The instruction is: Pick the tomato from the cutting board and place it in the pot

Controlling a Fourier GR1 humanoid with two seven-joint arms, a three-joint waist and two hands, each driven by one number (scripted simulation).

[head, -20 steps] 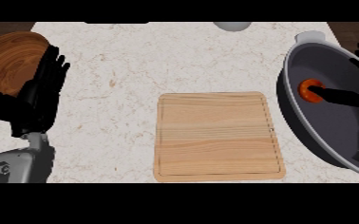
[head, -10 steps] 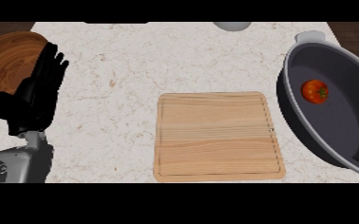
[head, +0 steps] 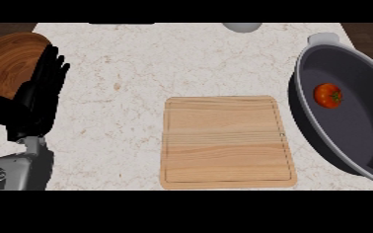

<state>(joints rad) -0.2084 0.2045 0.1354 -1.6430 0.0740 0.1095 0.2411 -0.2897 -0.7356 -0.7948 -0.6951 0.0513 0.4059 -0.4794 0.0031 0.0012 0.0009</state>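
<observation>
At the right side of the head view, the tomato [head: 328,95] lies on the floor of the dark grey pot [head: 342,135], just inside the wall that faces the cutting board [head: 227,140]. The board itself, at the middle of the counter [head: 146,64], carries nothing. By that reading the placing looks done, so the step in hand is a clean finish. The right robot hand does not show anywhere (so whether it is open, or has hold of anything, cannot be told). Any arm near the pot should travel up and away from the rim and the pale handle [head: 324,38] rather than across them, since a knock could shift the pot and a round tomato rolls easily. The left robot hand [head: 36,98] rests at the left edge, fingers straight and pointing up, holding nothing, in front of a brown wooden plate [head: 18,59]. It is best kept there, well apart from the board and the pot.
</observation>
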